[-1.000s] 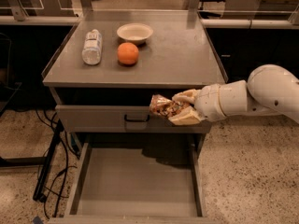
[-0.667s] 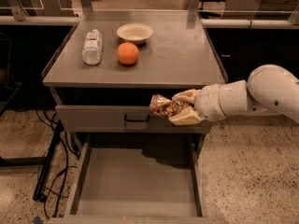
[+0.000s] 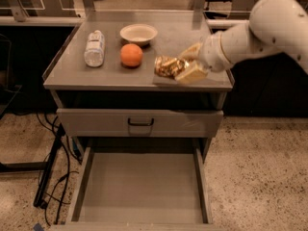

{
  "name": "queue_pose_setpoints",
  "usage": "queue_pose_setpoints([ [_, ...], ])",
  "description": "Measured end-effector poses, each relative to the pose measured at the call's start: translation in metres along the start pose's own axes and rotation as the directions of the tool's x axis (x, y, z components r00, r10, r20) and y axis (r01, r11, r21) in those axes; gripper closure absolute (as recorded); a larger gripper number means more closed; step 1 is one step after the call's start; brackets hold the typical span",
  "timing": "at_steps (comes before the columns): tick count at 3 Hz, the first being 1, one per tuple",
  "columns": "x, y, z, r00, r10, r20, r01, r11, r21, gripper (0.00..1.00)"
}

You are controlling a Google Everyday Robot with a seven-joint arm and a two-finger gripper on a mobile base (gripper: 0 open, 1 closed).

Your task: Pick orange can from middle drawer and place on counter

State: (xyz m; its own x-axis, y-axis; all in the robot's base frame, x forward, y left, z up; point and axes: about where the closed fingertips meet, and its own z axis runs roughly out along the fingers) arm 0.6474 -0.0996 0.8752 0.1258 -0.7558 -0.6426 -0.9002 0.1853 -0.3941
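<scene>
Camera view: the gripper (image 3: 186, 64), a two-finger cream-coloured claw on a white rounded arm (image 3: 262, 25) reaching in from the right, is positioned over the front right part of the counter (image 3: 72, 73), a flat grey metal cabinet top with thin raised side rims. The fingers (image 3: 192, 74) are closed around the orange can (image 3: 167, 66), a small wrinkled brown-and-gold foil packet, gripping its right end, so that the packet juts out to the left of the claw. The packet sits low over the counter surface, near the front edge. Whether it touches the surface cannot be determined.

Just left of the packet, apart from it, rests a round smooth orange fruit (image 3: 131, 55). Behind the fruit stands a shallow cream bowl (image 3: 138, 33). A clear plastic bottle (image 3: 95, 48) lies on its side further left.

Below the counter, a grey drawer front with a black handle (image 3: 140, 122) is closed. Beneath it, the middle drawer (image 3: 139, 186), a wide grey metal box with low walls, is pulled fully out, floor bare.
</scene>
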Motion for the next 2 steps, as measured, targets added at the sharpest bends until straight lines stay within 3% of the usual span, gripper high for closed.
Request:
queue_pose_setpoints([
  [1,-0.02,-0.052,-0.029,0.998,-0.039,-0.045,0.041,0.9979,0.05,1.0],
  [2,-0.035,-0.077,-0.053,0.998,-0.054,-0.027,0.057,0.9922,0.111,1.0],
])
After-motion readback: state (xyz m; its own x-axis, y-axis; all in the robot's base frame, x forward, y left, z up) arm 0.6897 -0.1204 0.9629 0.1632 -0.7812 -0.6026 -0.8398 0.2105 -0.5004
